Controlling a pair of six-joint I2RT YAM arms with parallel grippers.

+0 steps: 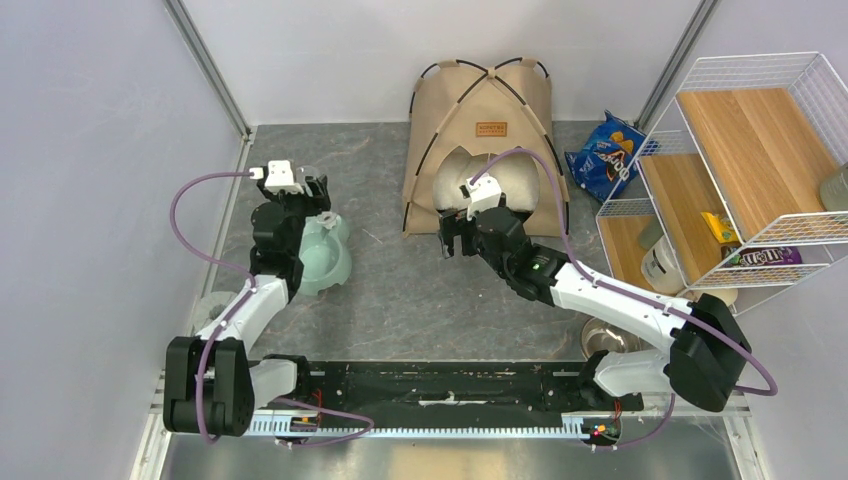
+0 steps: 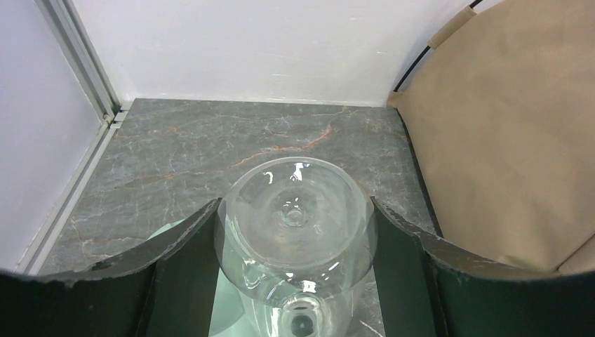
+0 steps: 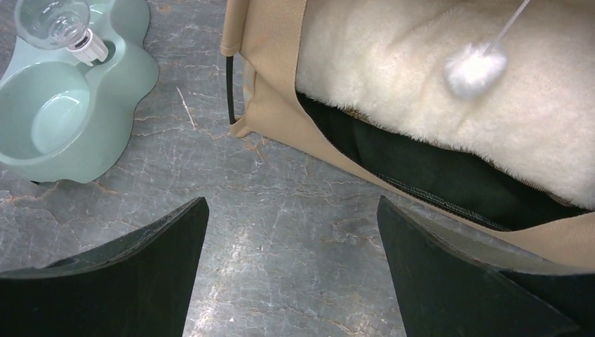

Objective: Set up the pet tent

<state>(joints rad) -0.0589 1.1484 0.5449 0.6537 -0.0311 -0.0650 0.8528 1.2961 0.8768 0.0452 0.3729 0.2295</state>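
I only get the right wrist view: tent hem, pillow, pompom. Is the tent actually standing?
Observer: Yes. The tent stands upright, with its poles crossing over the top.
Operator: Where's the left arm?
Observer: The left gripper brackets the clear bottle on the green bowl and seems to touch it on both sides.
Operator: Anything on the tent's far side from the bowl?
Observer: A blue snack bag lies between the tent and a wire shelf.
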